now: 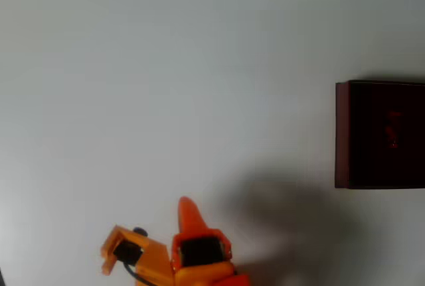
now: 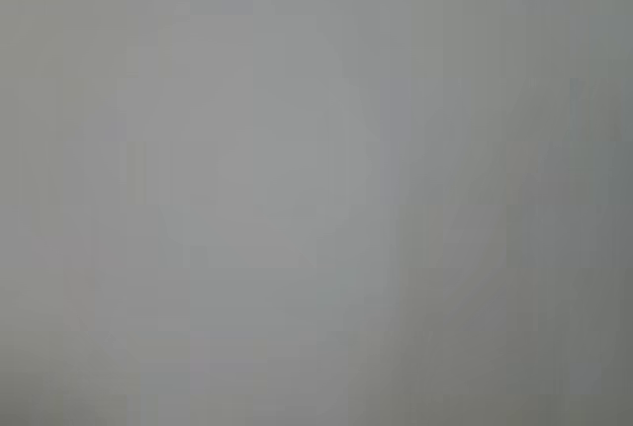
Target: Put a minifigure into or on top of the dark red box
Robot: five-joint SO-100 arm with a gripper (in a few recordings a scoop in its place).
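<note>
1 minifigure (image 1: 392,133) is seen inside the dark red box (image 1: 342,133), well apart from the gripper (image 1: 187,208), whose jaw state cannot be told.

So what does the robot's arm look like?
The arm is bright orange plastic, made of chunky blocky pieces with black parts set inside them. A thin black cable loops under it. Its gripper ends in a pointed orange tip, like a carrot.
</note>
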